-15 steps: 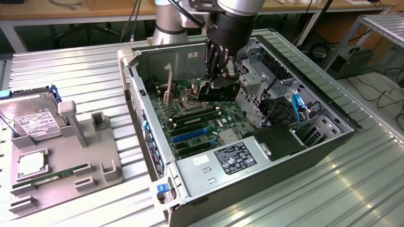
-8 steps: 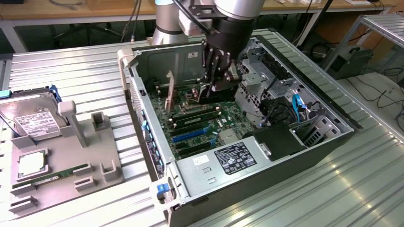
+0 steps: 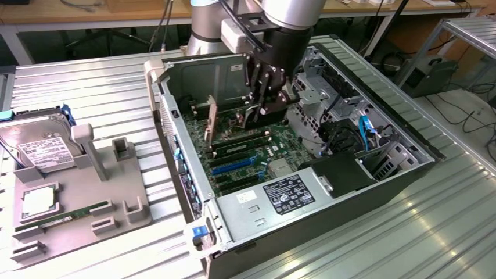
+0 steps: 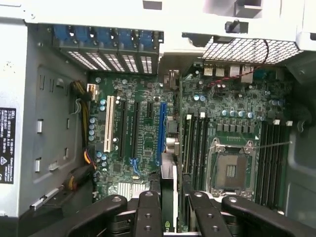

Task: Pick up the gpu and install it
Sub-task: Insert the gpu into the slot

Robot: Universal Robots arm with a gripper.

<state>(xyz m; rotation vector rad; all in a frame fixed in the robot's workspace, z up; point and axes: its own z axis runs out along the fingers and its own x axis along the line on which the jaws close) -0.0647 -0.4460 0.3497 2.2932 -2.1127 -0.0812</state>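
Pincer (image 3: 268, 111) deep inside the open computer case (image 3: 252, 229), clenched on the gpu (image 4: 168, 180). Card held upright, seen edge-on between the two inner fingers (image 4: 148, 212), over the motherboard (image 4: 143, 86). Cannot tell whether the lower edge touches the board.

Just beside the card on one side: the long blue slot (image 4: 161, 131). Close on the other side: the bank of memory slots (image 4: 195, 143), and behind them the bare processor socket (image 4: 229, 170). Beyond the blue slot: two black slots (image 4: 121, 131) and one white slot (image 4: 108, 123). At the far end of all these slots: a row of vented rear covers (image 4: 111, 60) with blue latches. Against the case wall, apart from the card: a bundle of yellow and black cables (image 4: 81, 173).

Little room around the arm. On the exterior view's right, a drive cage (image 3: 326, 99) with a blue cable (image 3: 364, 131). Nearer, a power supply (image 3: 283, 195) with a black label.

Outside the case, well apart on the exterior view's left: a grey holder (image 3: 116, 197) on the ribbed metal table (image 3: 434, 232), carrying a hard drive (image 3: 35, 142), a square processor (image 3: 37, 201) and a green memory stick (image 3: 68, 220).
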